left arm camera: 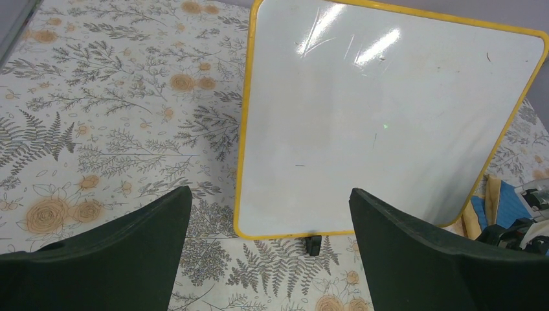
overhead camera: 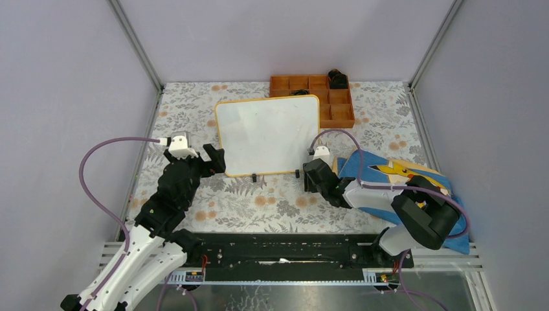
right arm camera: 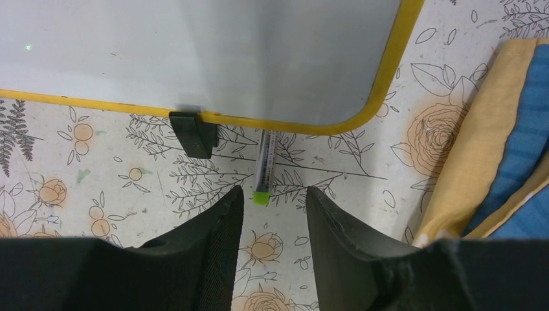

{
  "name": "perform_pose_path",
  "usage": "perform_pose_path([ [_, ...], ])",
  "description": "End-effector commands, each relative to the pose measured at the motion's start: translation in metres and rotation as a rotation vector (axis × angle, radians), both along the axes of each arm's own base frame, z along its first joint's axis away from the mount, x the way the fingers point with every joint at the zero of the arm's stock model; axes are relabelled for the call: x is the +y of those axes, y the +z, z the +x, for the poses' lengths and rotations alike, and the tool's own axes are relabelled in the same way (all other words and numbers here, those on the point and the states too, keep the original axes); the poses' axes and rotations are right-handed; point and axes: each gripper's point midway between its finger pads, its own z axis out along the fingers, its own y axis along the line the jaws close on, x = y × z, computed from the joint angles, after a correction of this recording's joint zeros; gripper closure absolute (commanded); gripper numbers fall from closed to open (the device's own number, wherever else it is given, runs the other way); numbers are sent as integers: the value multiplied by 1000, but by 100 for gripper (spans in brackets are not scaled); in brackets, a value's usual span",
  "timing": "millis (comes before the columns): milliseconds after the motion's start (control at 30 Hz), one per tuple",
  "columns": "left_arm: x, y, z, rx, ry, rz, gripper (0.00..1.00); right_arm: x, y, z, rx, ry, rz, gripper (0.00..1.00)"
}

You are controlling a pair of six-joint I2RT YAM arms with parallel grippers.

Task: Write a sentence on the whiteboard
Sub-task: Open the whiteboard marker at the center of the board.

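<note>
The whiteboard (overhead camera: 268, 135) stands tilted on small black feet at mid table, with a yellow frame and a white face (left arm camera: 388, 116). The sentence is out of view; the face shows only tiny specks. My left gripper (overhead camera: 217, 162) is wide open at the board's lower left corner, with nothing between its fingers (left arm camera: 269, 194). My right gripper (overhead camera: 311, 173) sits low at the lower right corner, its jaws open a narrow gap and empty (right arm camera: 274, 193). A marker (right arm camera: 265, 165) with a green end lies on the table just beyond its fingertips, partly under the board's edge (right arm camera: 194, 52).
An orange compartment tray (overhead camera: 324, 97) stands behind the board, with a black object (overhead camera: 336, 79) at its far side. A blue and yellow cartoon cloth (overhead camera: 395, 175) lies right of my right gripper (right arm camera: 511, 129). A black board foot (right arm camera: 192, 133) stands left of the marker.
</note>
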Motion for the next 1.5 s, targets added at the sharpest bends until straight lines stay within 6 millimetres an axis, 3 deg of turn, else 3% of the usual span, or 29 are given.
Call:
perform_pose_path([
  [0,-2,9,3,-48,-4,-10,1,11,13,17,-43,-1,23,54],
  [367,-1,9,3,-47,1,-7,1,11,6,17,-29,6,8,65],
  [667,-2,8,4,-44,-1,-2,1,6,3,4,2,34,-3,77],
  [1167,-4,9,4,-45,-14,-4,1,-39,-3,-74,208,37,-13,81],
  [1467,-6,10,2,-44,-26,-10,1,-28,1,-114,346,89,44,80],
])
